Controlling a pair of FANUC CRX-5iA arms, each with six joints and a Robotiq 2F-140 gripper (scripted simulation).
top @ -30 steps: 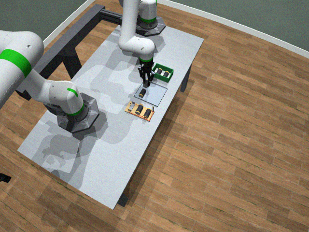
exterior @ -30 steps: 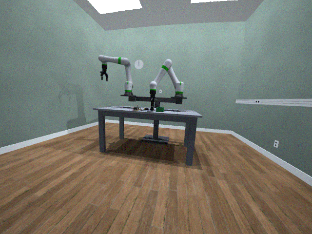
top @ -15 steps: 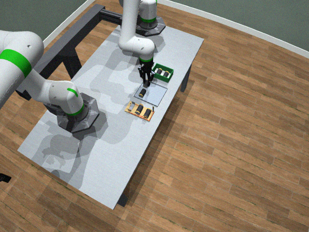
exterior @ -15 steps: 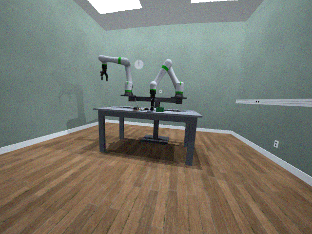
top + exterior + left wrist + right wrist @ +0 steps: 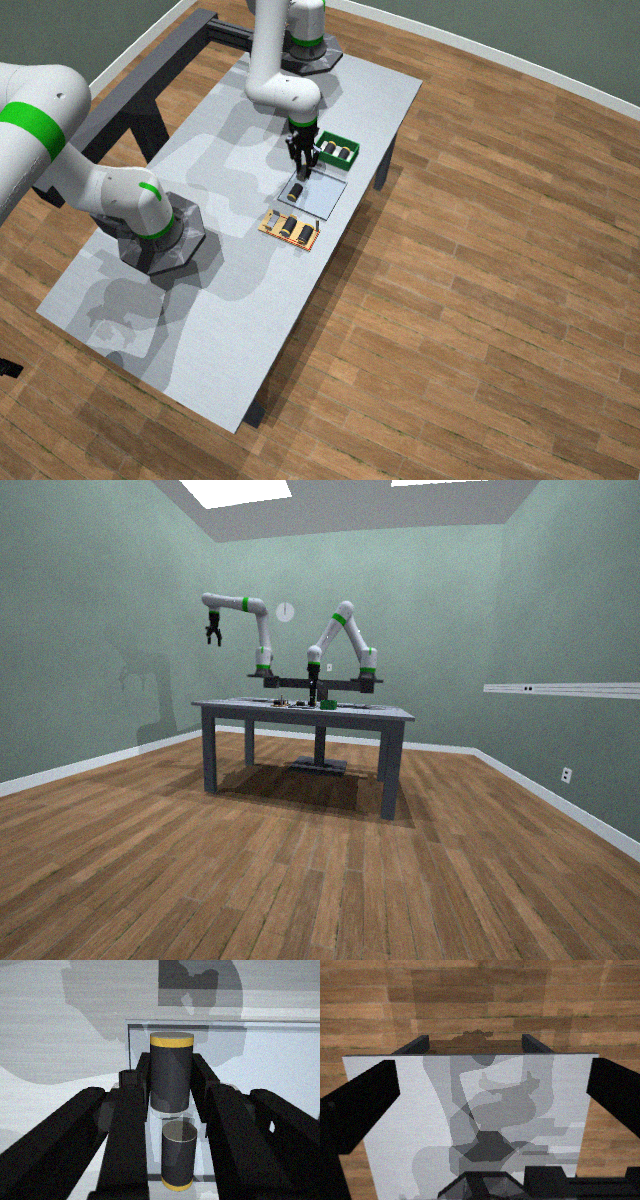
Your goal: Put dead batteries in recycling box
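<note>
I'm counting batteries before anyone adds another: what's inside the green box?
Two dark batteries lie side by side in the green box. Whatever is beneath them, they cover.
</note>
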